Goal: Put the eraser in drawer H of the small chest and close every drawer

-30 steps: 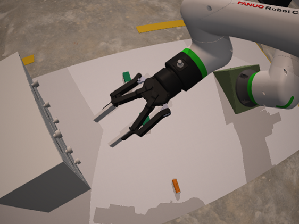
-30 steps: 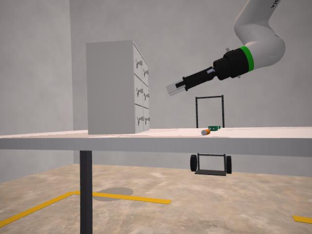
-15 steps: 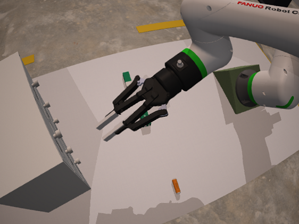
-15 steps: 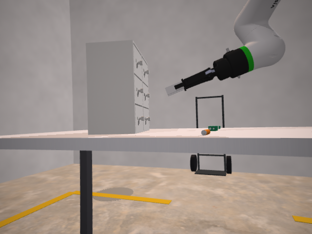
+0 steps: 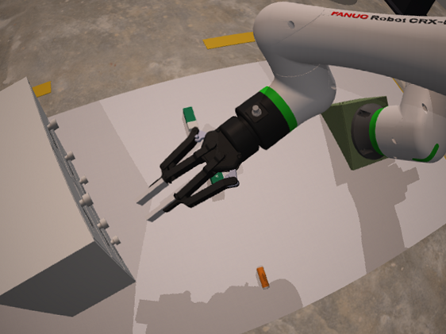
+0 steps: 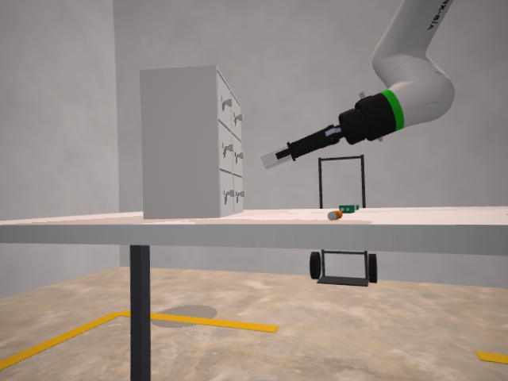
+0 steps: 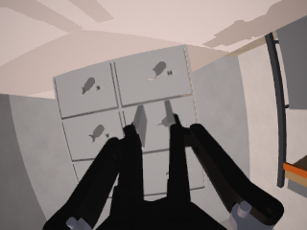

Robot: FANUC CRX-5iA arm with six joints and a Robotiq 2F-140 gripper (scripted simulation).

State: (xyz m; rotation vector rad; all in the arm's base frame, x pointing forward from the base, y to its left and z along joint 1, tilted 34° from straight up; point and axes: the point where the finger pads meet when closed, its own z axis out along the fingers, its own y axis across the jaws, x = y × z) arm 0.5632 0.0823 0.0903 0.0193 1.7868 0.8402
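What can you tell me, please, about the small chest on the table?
The chest is a tall, plain grey box that stands upright on the table, near its edge. Its front has six drawers in two columns of three, each with a small pale knob. All look pushed in. No letters are readable. Nothing touches it; the gripper, fingers narrowed and holding nothing, points at its front from a short way off.

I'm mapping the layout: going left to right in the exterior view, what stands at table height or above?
Chest → tool → orange cylinder → green blocks → arm's green ring.
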